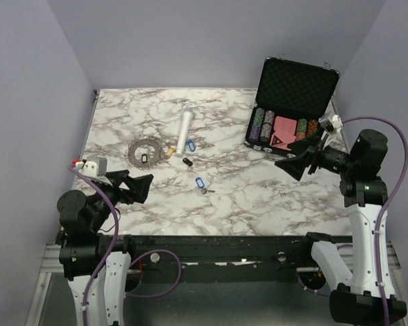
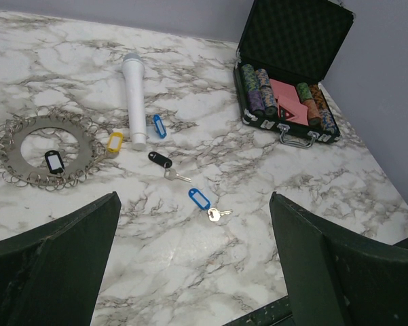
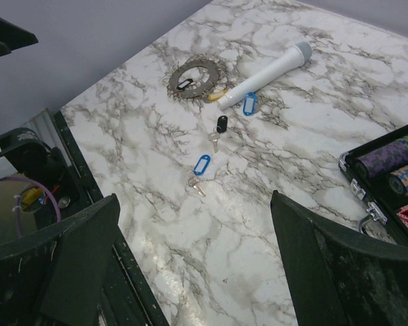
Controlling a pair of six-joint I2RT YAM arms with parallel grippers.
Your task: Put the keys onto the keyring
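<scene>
Two robot arms are showing the same build. The left arm (image 1: pixel 81 227) and the right arm (image 1: pixel 363 227) are each wearing smooth white shells low down, with rounded black joint housings above. A purple cable (image 1: pixel 157 252) is looping beside the left arm, and a second purple cable (image 1: pixel 394 126) is arching over the right. A small white camera block (image 1: pixel 93 165) is sitting at the left wrist and another camera block (image 1: pixel 334 123) at the right. The left gripper (image 1: pixel 144 189) and the right gripper (image 1: pixel 295 155) are ending in broad, dark, wedge-shaped fingers (image 2: pixel 61 261) with scuffed edges.

Left arm (image 1: pixel 88 214): bent, above table (image 1: pixel 258 200) near-left corner.
Left gripper (image 1: pixel 144 188): spread wide, empty.
Right arm (image 1: pixel 366 207): bent, above table right edge.
Right gripper (image 1: pixel 289 169): spread wide, empty.
</scene>
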